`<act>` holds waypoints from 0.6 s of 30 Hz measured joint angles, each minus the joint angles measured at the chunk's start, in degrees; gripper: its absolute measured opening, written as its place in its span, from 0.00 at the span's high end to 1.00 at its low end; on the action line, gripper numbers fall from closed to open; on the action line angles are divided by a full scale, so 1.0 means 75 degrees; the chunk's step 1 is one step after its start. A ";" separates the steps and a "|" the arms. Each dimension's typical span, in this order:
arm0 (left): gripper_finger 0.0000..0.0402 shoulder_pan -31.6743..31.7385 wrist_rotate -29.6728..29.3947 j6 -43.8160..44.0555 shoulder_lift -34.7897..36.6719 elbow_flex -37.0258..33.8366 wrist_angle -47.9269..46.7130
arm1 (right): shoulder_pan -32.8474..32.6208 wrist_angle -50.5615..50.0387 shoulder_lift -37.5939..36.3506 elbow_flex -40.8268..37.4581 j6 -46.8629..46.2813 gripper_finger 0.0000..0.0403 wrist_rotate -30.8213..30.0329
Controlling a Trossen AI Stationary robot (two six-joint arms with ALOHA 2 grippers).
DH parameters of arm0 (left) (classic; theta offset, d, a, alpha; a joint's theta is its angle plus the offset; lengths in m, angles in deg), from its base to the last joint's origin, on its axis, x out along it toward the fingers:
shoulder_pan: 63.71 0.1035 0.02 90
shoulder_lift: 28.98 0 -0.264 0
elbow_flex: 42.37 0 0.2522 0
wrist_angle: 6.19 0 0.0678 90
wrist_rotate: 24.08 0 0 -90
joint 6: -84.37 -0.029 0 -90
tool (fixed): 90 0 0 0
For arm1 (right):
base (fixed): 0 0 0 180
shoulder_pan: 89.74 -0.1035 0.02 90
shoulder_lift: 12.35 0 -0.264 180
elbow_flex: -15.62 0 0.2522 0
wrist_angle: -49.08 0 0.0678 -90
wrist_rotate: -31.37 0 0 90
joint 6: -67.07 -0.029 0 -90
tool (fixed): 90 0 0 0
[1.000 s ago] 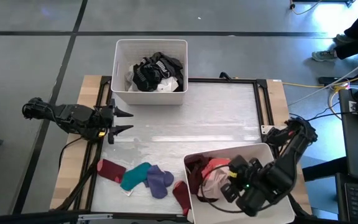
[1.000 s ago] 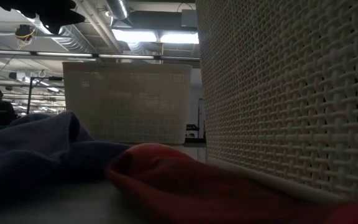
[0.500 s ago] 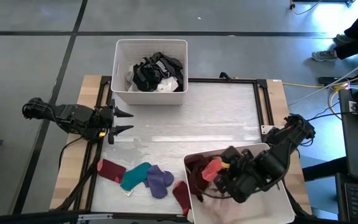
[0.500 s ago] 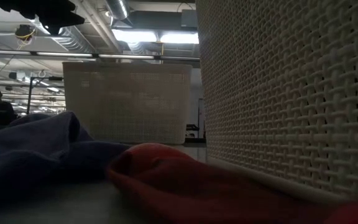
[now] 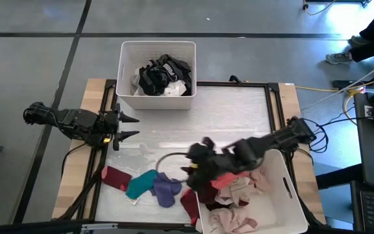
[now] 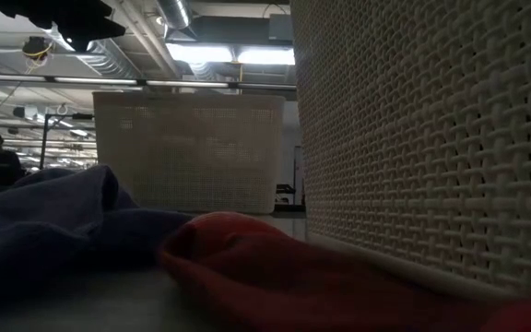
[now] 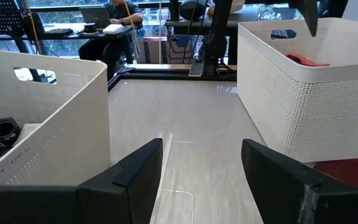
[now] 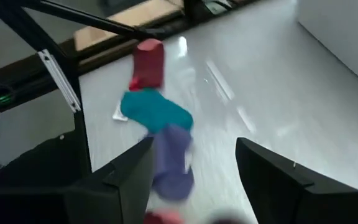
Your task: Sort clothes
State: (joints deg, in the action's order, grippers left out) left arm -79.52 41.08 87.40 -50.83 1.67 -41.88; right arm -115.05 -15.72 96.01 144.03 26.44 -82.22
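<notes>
Several small clothes lie flat along the table's near edge: a maroon piece (image 5: 113, 177), a teal one (image 5: 141, 184), a purple one (image 5: 167, 190) and a red one (image 5: 188, 203). My right gripper (image 5: 192, 168) hangs open and empty above the table, just left of the near bin (image 5: 284, 195), which holds pink and beige clothes (image 5: 236, 195). Its wrist view (image 8: 194, 171) shows the maroon (image 8: 146, 62), teal (image 8: 157, 112) and purple (image 8: 173, 162) pieces ahead of it. My left gripper (image 5: 125, 127) waits open at the table's left edge (image 7: 201, 168).
The far bin (image 5: 158, 65) at the table's far left holds black and white clothes (image 5: 163, 75). The table's middle (image 5: 206, 123) is bare between the two bins. The near bin's wall (image 6: 431, 138) fills the right of the low view. A person (image 7: 120, 15) sits beyond the table.
My right gripper has swung out of the near bin toward the table's left, over the bin's left wall, and has turned as it went. It now hangs over the table beside the loose clothes. The pink and beige clothes lie uncovered in the bin.
</notes>
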 joint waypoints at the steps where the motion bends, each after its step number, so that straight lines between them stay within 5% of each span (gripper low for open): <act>1: 0.48 0.0002 0.0000 0.0000 0.0003 0.0003 -0.0003 | 0.0149 0.0283 0.0098 0.0000 0.0342 0.44 0.0166; 18: 0.48 0.0001 -0.0001 0.0000 0.0000 0.0002 -0.0003 | 0.1496 0.2298 0.1756 0.0000 0.2470 0.44 0.2303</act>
State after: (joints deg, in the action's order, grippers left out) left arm -79.51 41.08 87.40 -50.83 1.69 -41.90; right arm -103.83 1.52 109.18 144.03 44.96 -64.95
